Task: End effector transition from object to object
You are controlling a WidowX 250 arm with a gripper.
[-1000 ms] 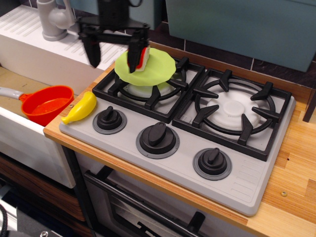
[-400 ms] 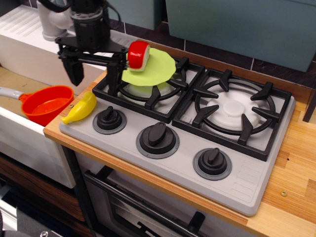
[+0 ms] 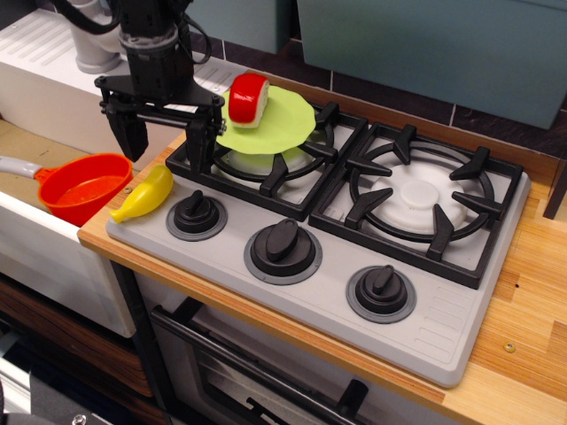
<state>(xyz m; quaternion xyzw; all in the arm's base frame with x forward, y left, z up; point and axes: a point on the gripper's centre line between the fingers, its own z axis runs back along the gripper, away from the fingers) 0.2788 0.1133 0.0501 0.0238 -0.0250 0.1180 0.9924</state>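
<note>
A red and white sushi piece (image 3: 248,98) lies on a light green plate (image 3: 282,121) on the back left burner. A yellow banana (image 3: 144,195) lies at the stove's left front corner. My black gripper (image 3: 165,146) hangs open and empty above the banana, to the left of the plate. One finger (image 3: 131,135) is on the left and the other finger (image 3: 198,145) is on the right, wide apart.
An orange pot (image 3: 81,186) with a grey handle sits in the sink to the left of the banana. A grey tap (image 3: 89,40) stands behind. Three black knobs (image 3: 283,248) line the stove front. The right burner (image 3: 418,197) is bare.
My gripper has let go of the sushi on the plate and moved left and down, from over the plate to above the banana.
</note>
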